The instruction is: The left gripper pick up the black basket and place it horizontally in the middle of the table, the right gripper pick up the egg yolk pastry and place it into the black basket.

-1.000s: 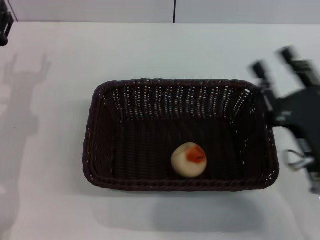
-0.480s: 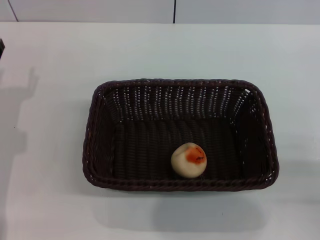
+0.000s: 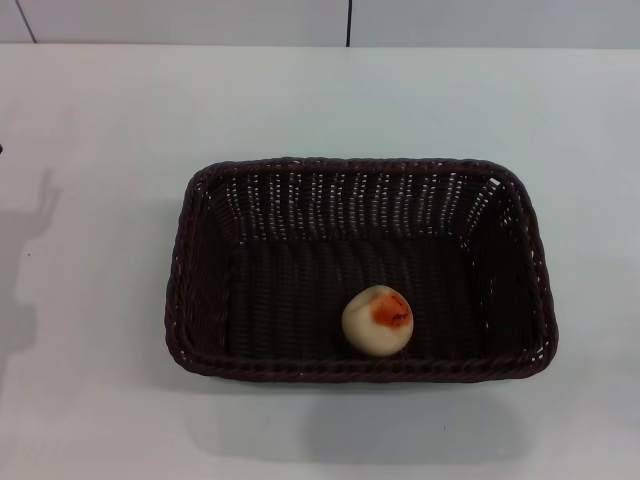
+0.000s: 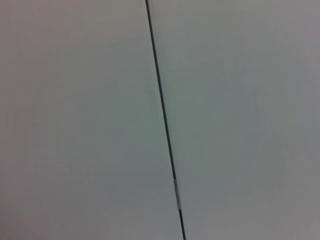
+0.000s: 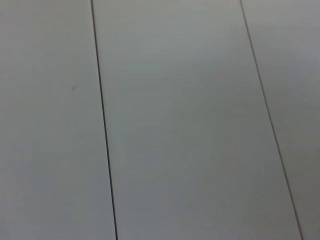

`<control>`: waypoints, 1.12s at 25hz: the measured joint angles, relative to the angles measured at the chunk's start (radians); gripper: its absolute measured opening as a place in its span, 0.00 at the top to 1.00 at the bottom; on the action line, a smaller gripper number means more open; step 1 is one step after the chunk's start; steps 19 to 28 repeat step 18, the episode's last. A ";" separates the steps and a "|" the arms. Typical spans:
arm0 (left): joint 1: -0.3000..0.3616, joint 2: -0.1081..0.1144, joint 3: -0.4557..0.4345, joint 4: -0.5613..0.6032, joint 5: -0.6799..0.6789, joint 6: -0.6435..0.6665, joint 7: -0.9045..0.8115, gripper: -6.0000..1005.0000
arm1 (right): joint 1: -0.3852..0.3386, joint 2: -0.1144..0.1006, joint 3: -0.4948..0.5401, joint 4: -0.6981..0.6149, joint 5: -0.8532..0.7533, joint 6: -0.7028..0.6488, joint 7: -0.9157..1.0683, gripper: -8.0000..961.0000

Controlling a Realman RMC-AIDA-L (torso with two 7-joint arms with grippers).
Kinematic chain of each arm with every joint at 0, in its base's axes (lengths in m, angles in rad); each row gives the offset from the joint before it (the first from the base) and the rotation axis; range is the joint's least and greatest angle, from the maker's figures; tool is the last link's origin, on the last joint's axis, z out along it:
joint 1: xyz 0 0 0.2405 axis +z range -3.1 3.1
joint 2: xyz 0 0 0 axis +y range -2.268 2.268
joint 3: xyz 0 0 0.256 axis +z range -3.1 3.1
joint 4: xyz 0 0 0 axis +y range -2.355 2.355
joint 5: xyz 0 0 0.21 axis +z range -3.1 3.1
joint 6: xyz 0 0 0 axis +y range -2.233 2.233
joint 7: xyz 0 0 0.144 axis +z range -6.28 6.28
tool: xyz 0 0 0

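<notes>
The black basket (image 3: 200,300) lies lengthwise across the middle of the white table (image 3: 90,150) in the head view. The egg yolk pastry (image 3: 378,319), a cream ball with an orange-red patch on top, rests inside the basket near its front wall, slightly right of centre. Neither gripper shows in any view. Only an arm's shadow falls on the table at the far left. The two wrist views show only plain pale panels with thin dark seams.
A pale wall with a dark vertical seam (image 3: 349,22) runs behind the table's far edge. Bare white tabletop surrounds the basket on all sides.
The right gripper, at the basket's right side a second ago, has left the head view. The left gripper's dark tip at the far left edge has also gone. Basket and pastry have not moved.
</notes>
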 joint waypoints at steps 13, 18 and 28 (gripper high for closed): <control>0.031 -0.001 0.023 0.008 0.000 0.042 -0.046 0.19 | 0.004 -0.001 -0.003 -0.002 0.005 0.009 0.018 0.19; 0.031 0.001 0.023 0.010 0.000 0.042 -0.049 0.19 | 0.003 -0.001 -0.003 0.000 0.006 0.006 0.018 0.19; 0.031 0.001 0.023 0.010 0.000 0.042 -0.049 0.19 | 0.003 -0.001 -0.003 0.000 0.006 0.006 0.018 0.19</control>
